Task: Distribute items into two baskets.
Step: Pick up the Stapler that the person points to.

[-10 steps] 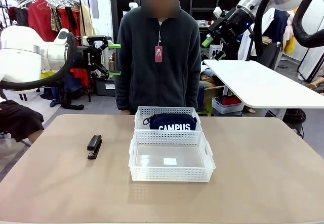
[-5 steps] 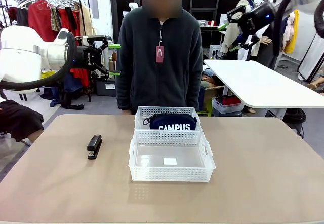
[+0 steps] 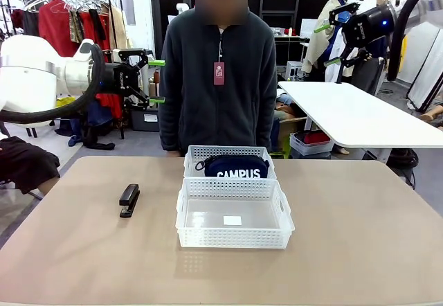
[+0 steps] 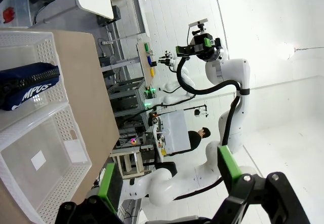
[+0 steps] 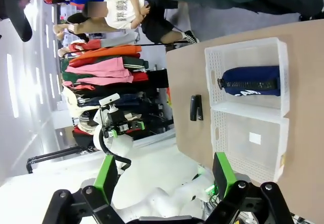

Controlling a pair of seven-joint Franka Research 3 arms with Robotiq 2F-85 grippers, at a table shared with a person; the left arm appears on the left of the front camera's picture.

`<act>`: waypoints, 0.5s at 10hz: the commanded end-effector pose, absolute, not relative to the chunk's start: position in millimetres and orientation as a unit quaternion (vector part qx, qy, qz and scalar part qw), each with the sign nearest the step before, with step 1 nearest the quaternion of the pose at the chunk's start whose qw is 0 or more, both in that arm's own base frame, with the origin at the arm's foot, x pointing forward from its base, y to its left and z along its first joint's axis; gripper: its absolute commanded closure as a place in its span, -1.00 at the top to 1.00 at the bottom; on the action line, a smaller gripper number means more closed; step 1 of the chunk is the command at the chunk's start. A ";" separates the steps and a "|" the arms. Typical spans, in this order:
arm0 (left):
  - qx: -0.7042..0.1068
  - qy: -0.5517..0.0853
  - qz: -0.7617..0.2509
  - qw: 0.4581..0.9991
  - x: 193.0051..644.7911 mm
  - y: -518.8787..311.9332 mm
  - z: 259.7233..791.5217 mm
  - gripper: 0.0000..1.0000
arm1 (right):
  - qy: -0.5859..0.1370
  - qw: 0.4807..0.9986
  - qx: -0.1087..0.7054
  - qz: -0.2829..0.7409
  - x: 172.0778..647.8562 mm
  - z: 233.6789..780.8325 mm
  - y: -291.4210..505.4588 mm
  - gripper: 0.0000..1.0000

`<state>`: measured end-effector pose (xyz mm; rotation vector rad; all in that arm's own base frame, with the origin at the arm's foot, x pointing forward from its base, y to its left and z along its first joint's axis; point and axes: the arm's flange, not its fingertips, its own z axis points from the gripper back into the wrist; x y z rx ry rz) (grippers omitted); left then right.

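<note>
Front view: lower part of pouch [image 3: 236, 166] hidden behind far basket [image 3: 228, 152] wall & near basket [image 3: 234, 237] back rim; white label [image 3: 232, 220] on near basket floor too small to read; left wrist view: pouch cut off by left edge, lettering only partly legible; both baskets cropped there too.

White lettering reading "CAMPUS" stands on the navy blue pouch [image 3: 236, 166].

I see navy CAMPUS pouch [image 3: 235, 166] lying flat inside far white lattice basket [image 3: 230, 151] | near basket [image 3: 234, 233] upright, right against it | black stapler [image 3: 129, 200] closed, flat, apart on my left
</note>
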<state>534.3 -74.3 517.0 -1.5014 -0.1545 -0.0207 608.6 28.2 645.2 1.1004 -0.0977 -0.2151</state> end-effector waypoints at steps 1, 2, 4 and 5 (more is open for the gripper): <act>-0.682 -0.071 -0.009 0.728 533.1 -73.6 519.6 1.00 | -0.071 0.824 0.554 -0.093 596.2 633.1 27.0 1.00; -0.682 -0.071 -0.009 0.728 533.1 -73.6 519.6 1.00 | -0.073 0.816 0.565 -0.101 597.5 631.4 20.6 1.00; -0.682 -0.071 -0.009 0.728 533.1 -73.6 519.6 1.00 | -0.100 0.799 0.586 -0.091 590.7 626.1 13.1 1.00; -0.682 -0.071 -0.009 0.728 533.1 -73.6 519.6 1.00 | -0.093 0.802 0.582 -0.101 586.6 621.6 8.8 1.00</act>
